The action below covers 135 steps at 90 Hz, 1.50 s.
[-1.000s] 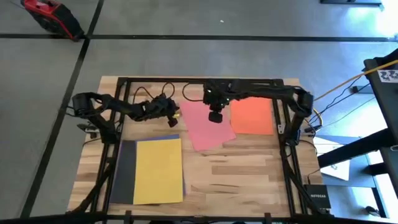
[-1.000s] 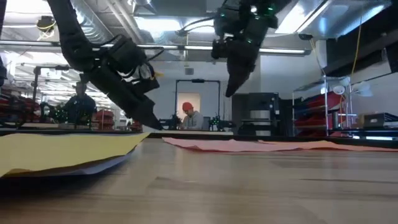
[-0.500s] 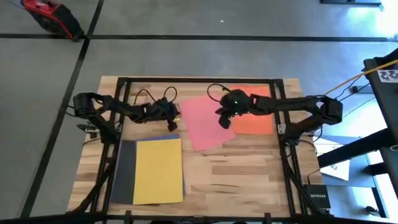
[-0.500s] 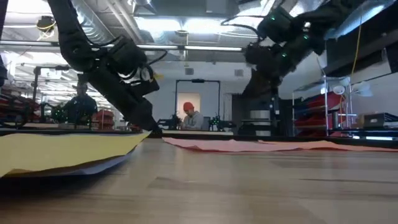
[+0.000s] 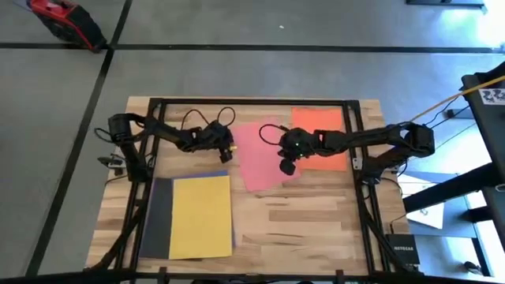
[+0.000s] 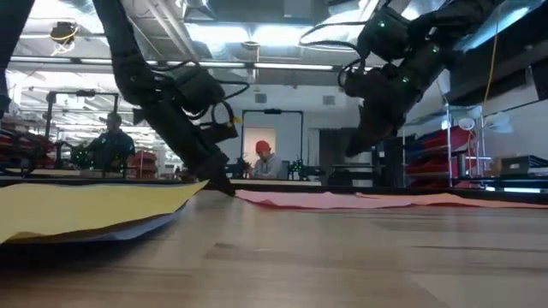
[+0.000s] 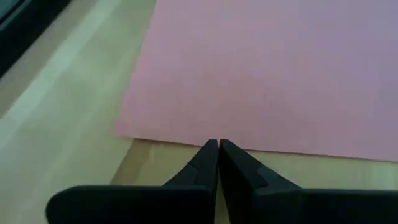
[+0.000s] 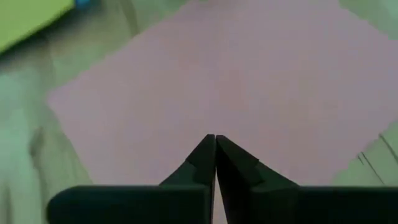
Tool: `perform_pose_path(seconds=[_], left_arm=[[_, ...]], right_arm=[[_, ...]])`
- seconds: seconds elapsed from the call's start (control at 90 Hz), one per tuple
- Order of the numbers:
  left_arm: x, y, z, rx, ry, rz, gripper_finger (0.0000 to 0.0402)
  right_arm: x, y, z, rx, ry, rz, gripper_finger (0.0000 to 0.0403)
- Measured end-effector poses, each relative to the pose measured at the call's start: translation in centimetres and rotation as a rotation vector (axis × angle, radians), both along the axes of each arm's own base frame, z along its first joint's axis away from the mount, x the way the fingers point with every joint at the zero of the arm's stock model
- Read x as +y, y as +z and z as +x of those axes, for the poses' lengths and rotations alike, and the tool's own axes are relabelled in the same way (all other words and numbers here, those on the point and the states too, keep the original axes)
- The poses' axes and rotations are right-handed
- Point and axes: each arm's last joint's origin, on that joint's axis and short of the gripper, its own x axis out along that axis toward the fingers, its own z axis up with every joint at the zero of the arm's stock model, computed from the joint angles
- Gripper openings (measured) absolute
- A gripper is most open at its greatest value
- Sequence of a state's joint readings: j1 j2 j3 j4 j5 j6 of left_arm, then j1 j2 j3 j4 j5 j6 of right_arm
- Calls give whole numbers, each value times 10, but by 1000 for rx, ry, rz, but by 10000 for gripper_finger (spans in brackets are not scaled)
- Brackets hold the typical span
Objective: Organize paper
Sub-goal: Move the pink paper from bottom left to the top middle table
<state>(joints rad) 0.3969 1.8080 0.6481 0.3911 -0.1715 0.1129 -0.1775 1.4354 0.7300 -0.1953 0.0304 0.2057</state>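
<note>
the left arm reaches in from the table's left side, its left gripper (image 5: 229,152) angled down with the tips at the tabletop and the fingers (image 7: 208,163) pressed together. the right arm stretches in from the right side, its right gripper (image 5: 286,167) held above the surface, pointing down, fingers (image 8: 205,158) closed against each other.

Bare tabletop (image 5: 308,221) beside yellow sheet (image 5: 201,214)

The wooden table (image 5: 316,213) carries pink paper (image 5: 256,162), orange paper (image 5: 319,126), yellow-topped stack (image 5: 201,217)
</note>
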Motion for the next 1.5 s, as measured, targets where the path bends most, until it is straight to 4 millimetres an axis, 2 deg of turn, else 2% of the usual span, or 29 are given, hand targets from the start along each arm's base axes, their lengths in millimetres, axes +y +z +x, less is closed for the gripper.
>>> perform_pose_path(seconds=[0.422,0.578,0.8,0.911,1.144,1.5], left_arm=[[36,14,3,-21,78,45,0],[24,32,16,-149,-47,-38,0],[-15,28,32,-147,-172,-88,0],[-25,21,36,-127,-176,-90,0],[-19,2,37,-71,-146,-68,0],[6,4,30,-22,-103,10,0]], right_arm=[[3,-2,-1,21,-12,15,0],[3,-2,-1,24,-12,14,0],[3,-2,-2,27,-9,10,0],[3,-2,-2,28,-1,3,0],[3,-2,-2,28,-1,3,0],[2,-2,-2,33,-1,3,0]])
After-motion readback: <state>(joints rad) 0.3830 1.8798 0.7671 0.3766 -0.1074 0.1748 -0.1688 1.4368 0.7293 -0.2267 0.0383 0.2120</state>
